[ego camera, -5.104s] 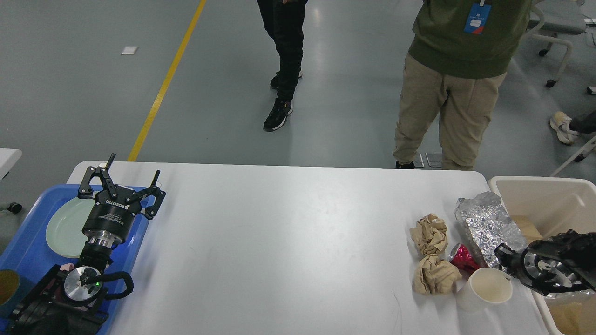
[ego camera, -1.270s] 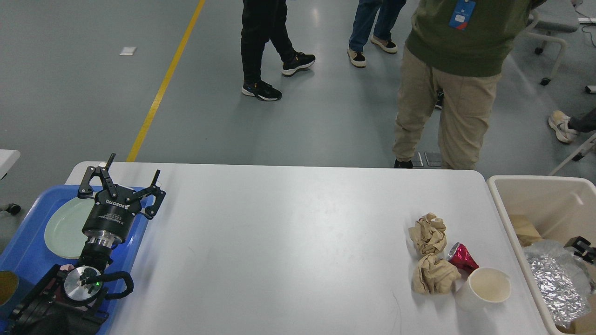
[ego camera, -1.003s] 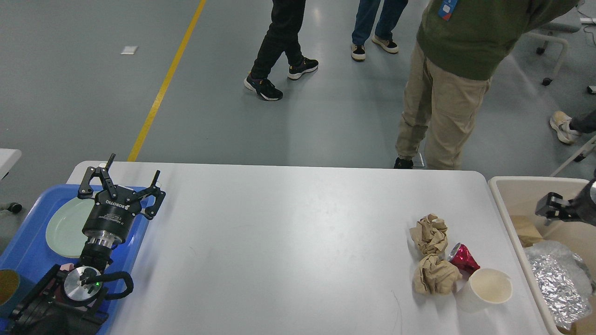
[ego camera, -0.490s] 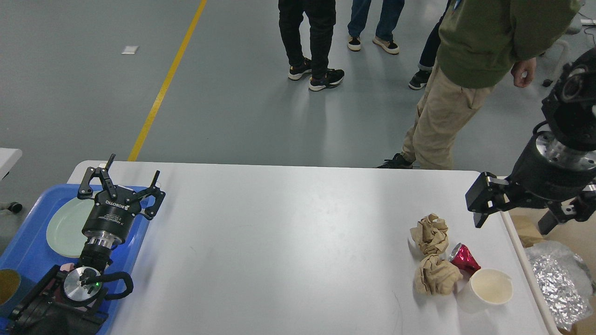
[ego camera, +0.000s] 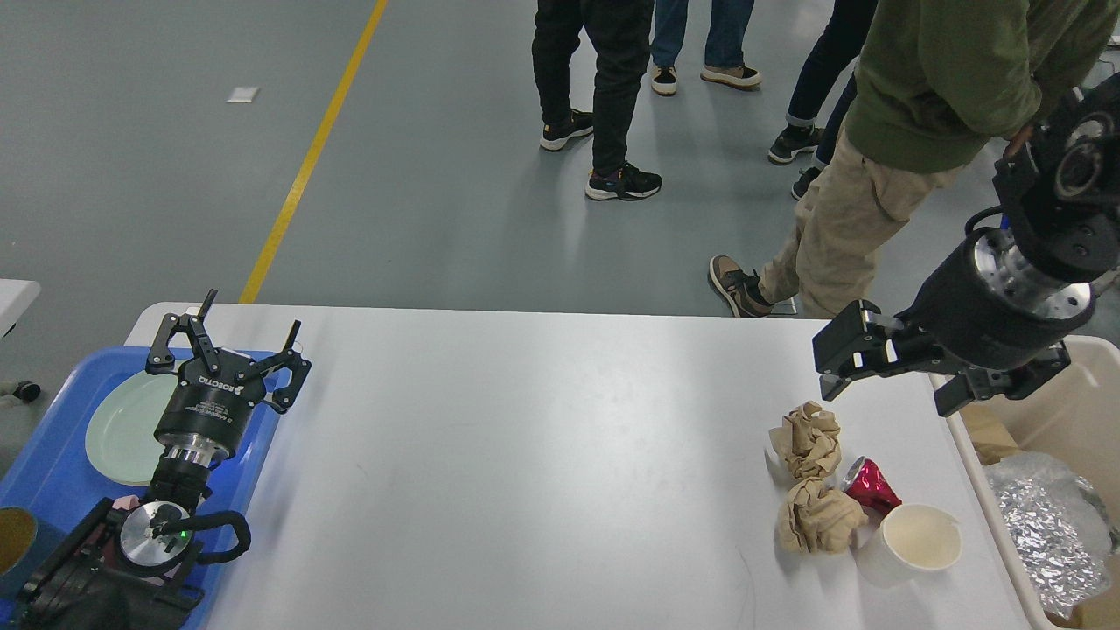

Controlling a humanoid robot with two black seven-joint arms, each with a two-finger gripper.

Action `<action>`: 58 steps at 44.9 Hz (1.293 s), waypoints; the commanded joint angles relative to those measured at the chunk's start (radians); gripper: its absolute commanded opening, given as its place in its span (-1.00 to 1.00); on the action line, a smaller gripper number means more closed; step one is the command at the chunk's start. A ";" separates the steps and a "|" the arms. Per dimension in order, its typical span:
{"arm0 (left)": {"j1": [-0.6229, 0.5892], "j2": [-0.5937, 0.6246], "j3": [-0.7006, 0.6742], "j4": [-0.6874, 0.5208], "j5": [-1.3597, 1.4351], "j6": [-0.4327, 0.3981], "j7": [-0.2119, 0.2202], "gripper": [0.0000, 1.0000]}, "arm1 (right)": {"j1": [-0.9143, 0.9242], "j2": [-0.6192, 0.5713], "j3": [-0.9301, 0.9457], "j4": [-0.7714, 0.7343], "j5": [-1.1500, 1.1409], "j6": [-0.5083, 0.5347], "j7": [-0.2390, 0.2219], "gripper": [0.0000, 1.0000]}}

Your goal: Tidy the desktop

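Clearly the right gripper (ego camera: 892, 378) — fingers spread, nothing held — was poised above the desktop (ego camera: 542, 455), and the upper crumpled paper ball (ego camera: 807, 437) just below it was best approached straight down, so the red foil piece (ego camera: 868, 486) and paper cup (ego camera: 919, 542) beyond were left undisturbed.

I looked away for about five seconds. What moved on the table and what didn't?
The foil wrapper went from the desktop into the beige bin. The right gripper, open and empty, rose and swung back over the table. The left gripper, paper balls, red can and cup stayed put.
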 commanded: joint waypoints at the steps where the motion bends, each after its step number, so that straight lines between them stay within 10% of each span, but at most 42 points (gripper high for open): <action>1: 0.000 0.000 0.000 0.000 0.000 -0.001 0.000 0.93 | -0.005 -0.001 -0.003 -0.003 0.001 0.001 -0.001 1.00; 25: 0.000 0.000 0.000 0.000 0.000 -0.001 0.000 0.93 | -0.091 0.010 0.021 -0.031 0.009 -0.002 0.000 1.00; 49: 0.000 0.000 0.000 0.000 0.000 -0.001 0.000 0.93 | -0.775 0.030 0.176 -0.342 0.076 -0.387 -0.015 1.00; 58: 0.000 0.000 0.000 0.000 0.000 -0.001 0.000 0.92 | -0.905 0.062 0.181 -0.486 0.196 -0.404 -0.115 1.00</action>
